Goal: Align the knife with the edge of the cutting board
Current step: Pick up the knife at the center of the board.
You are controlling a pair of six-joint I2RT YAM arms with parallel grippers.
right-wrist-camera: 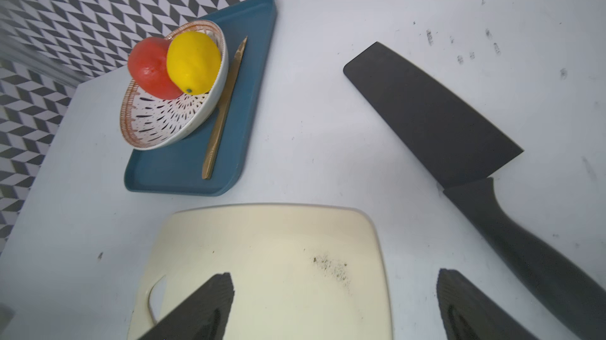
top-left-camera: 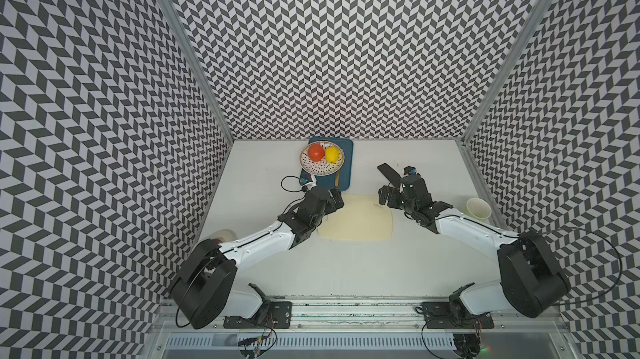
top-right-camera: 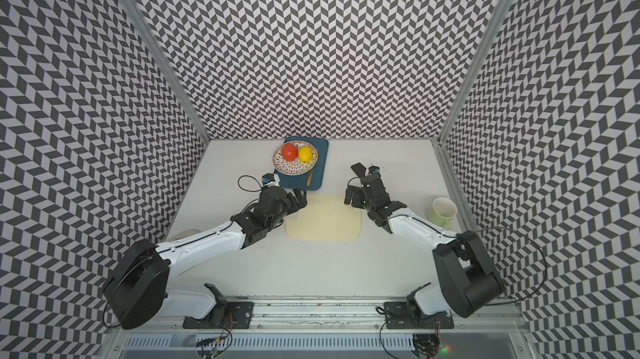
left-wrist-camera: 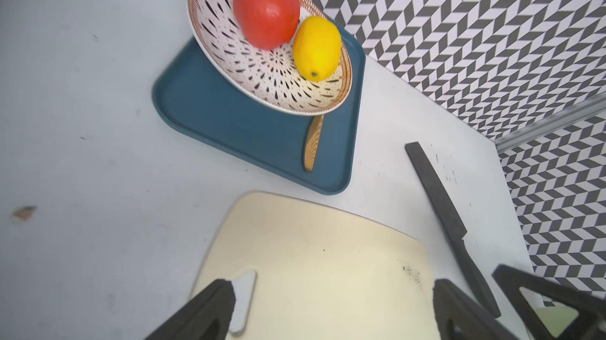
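Note:
The cream cutting board [top-left-camera: 360, 222] [top-right-camera: 325, 222] lies flat mid-table. The black knife [top-left-camera: 387, 171] [top-right-camera: 358, 168] lies on the table past the board's far right corner, slanted to the board's edge; its blade [right-wrist-camera: 433, 115] points to the back left. My right arm hides its handle in both top views. My right gripper [top-left-camera: 387, 198] [right-wrist-camera: 334, 276] hovers open over that corner, the handle [right-wrist-camera: 524, 253] just outside one finger. My left gripper [top-left-camera: 337, 198] [left-wrist-camera: 333, 286] is open above the board's left end, by the handle hole [left-wrist-camera: 244, 299]. Neither holds anything.
A dark blue tray [top-left-camera: 347, 163] at the back carries a patterned bowl [top-left-camera: 320, 166] with a red fruit [top-left-camera: 316, 152] and a lemon [top-left-camera: 331, 155], plus a small wooden utensil [top-left-camera: 336, 179]. A pale green cup [top-left-camera: 478, 208] stands near the right wall.

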